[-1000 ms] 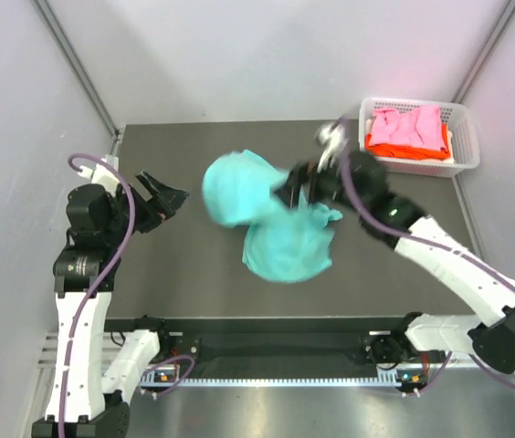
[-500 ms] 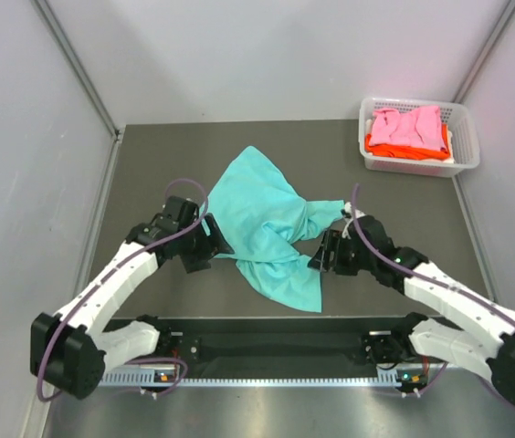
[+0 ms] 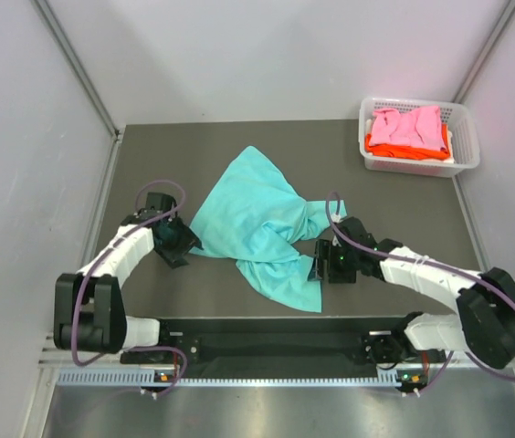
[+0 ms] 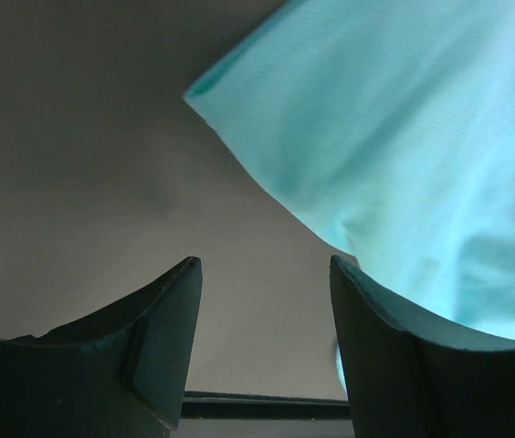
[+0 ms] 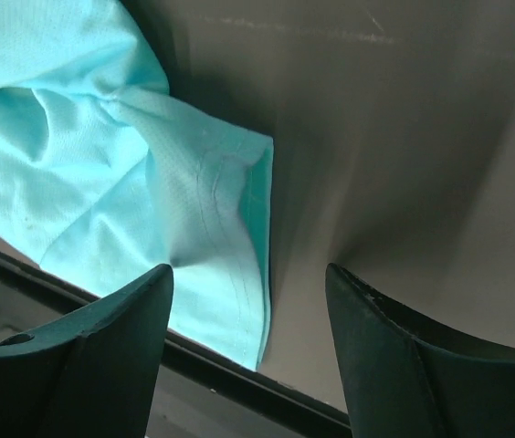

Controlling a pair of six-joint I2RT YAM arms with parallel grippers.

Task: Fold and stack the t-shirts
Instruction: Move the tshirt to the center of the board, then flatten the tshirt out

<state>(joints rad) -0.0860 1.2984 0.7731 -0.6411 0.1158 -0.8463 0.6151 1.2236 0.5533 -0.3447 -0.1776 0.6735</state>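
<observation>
Teal tee (image 3: pixel 256 224) is found lying rumpled around the middle of the surface (image 3: pixel 148 164), with one corner pointing away, a bunched wad on its right side, and the lower flap reaching close to the near edge. No fold can be seen in it yet, so flattening is probably the step in hand, tbh. Left fingers (image 4: pixel 162 319) are spread with nothing between them, set just beside the tee's left edge. Right fingers (image 5: pixel 116 338) are spread too, with a stitched hem corner lying under the gap, not pinched. For a clean job, only one layer should be caught at each hem, and the cloth should be drawn apart sideways so the wad gets pulled out. Pink tee (image 3: pixel 408 123) and orange tee (image 3: pixel 404 146) are seen piled in the white basket (image 3: pixel 466 151) at the far right corner.
</observation>
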